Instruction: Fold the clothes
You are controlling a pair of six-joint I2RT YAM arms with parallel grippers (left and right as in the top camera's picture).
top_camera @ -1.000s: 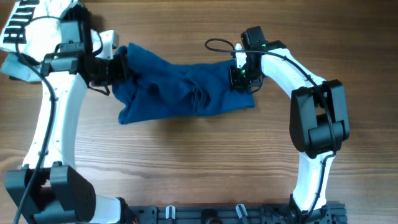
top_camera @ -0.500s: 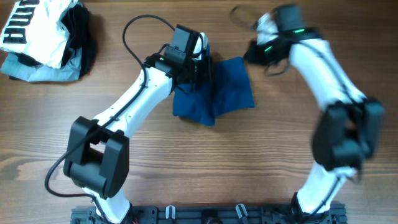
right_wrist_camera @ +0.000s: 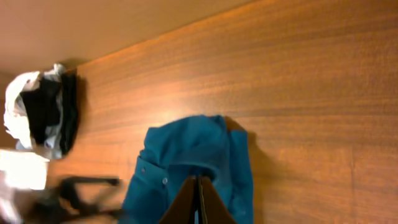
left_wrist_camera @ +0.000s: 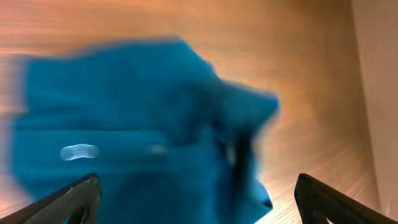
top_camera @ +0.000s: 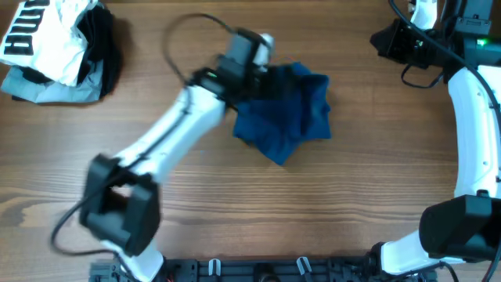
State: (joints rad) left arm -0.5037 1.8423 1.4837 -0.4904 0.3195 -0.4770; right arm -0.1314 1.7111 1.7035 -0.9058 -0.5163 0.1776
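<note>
My left gripper point(left_wrist_camera: 198, 190) hangs over the blue garment point(top_camera: 286, 117) with its jaws spread wide and nothing between them. My right gripper point(right_wrist_camera: 198, 199) is pinched to a narrow wedge, empty, pulled off to the 2 o'clock corner of the table point(top_camera: 235, 219). The garment lies a little beyond the table's middle, toward 1 o'clock, doubled over into a lumpy, lopsided bundle with a point hanging toward 6 o'clock. The pile of other clothes point(top_camera: 55, 47) sits well apart at 10 o'clock.

As I judge it, the fold is laid but untidy. To finish it well I should lift my left wrist straight up so the open fingers do not drag the top layer. Then I should flatten the raised ridge on the 3 o'clock side and square the edges before any further fold. My wrist view is smeared by motion, so I would slow down before touching the cloth.

Compared with a second ago, the garment is no longer stretched long from 9 to 3 o'clock between both grippers. Half a second ago it was a tighter bundle with my left gripper on it. Since then it has slid a little toward 3 o'clock and loosened. My right arm has swung farther away, to the table's edge.
</note>
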